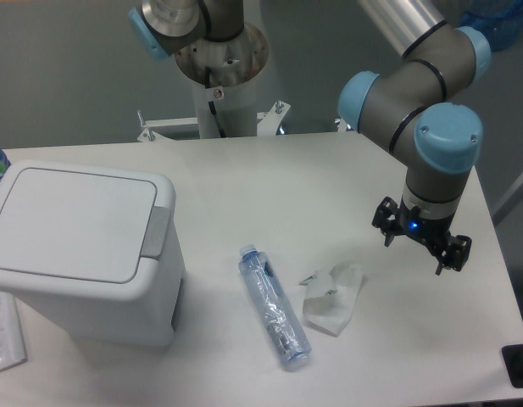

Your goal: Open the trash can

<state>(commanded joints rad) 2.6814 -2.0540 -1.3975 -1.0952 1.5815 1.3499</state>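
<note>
On the left part of the desk [346, 178], the trash can [83, 254] is seen standing upright with its flat white lid [70, 222] shut and its grey push tab [156, 232] facing right. Right of the trash can, a clear plastic bottle [274, 308] is laid flat beside a crumpled wrapper [333, 297]. Further right, well apart from the trash can, the tool [421, 244] is held above the desk, fingers spread, gripping nothing.

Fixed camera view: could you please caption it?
Open gripper hovers right of closed white plastic trash can, clear plastic bottle lying between.
</note>
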